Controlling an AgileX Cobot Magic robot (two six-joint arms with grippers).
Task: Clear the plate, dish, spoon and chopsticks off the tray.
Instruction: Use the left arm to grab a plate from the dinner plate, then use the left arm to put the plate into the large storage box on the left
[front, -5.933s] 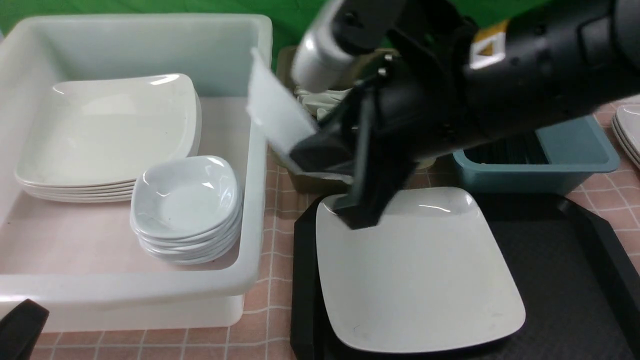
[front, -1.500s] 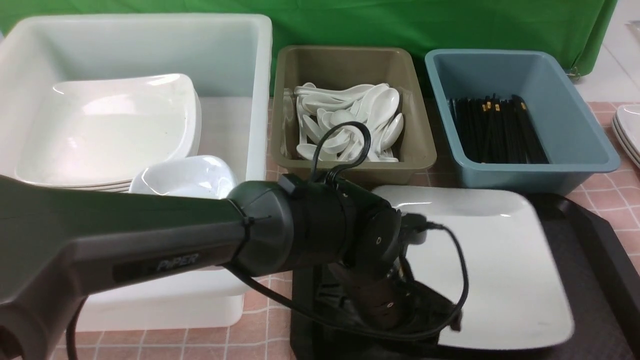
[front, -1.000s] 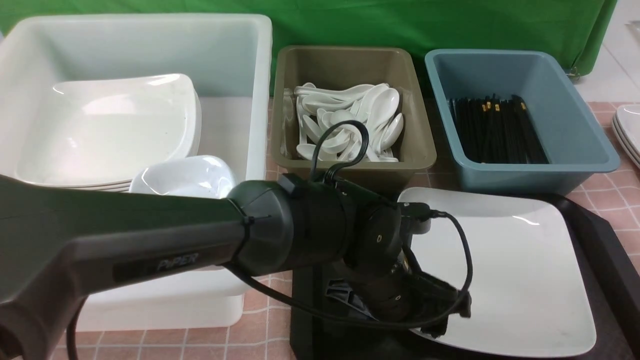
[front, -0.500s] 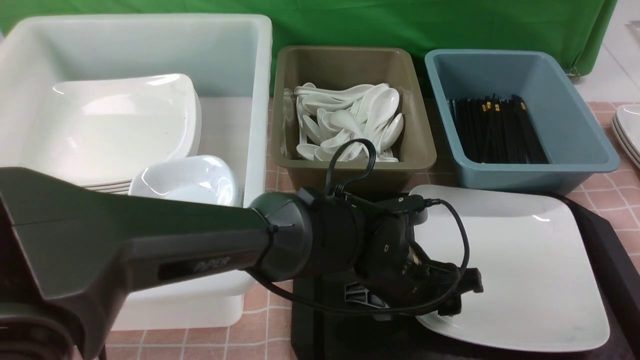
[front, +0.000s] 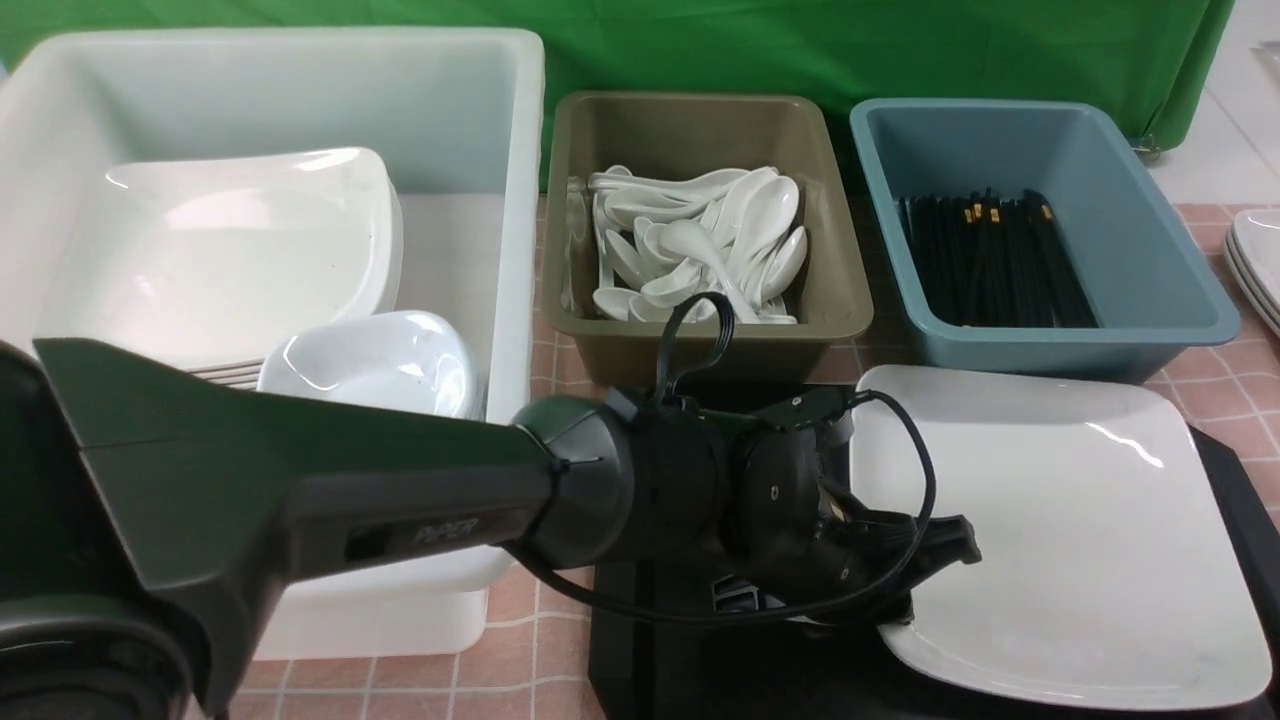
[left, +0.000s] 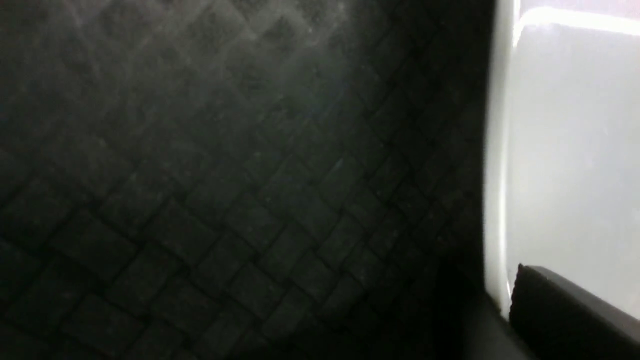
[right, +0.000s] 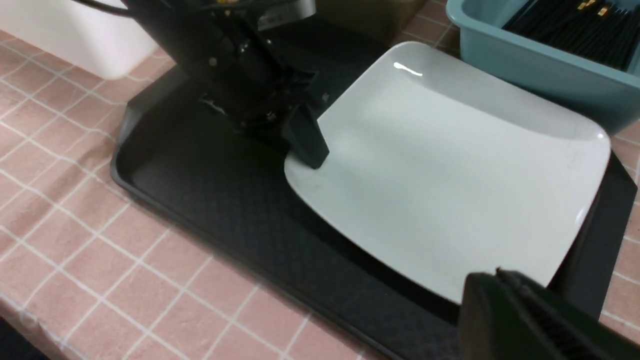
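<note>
So the left gripper (front: 922, 588) pinches only the plate (front: 1060, 530) rim, over the tray (front: 645, 660) middle; glossy and heavy, it could pivot and slip out on lift.

One word, "PiPER", is printed in pale letters on the dark side of the left arm (front: 350, 490).

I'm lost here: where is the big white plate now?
Front view, right side: the plate lies on the black tray, before the blue bin, with the left gripper at its left edge.
</note>
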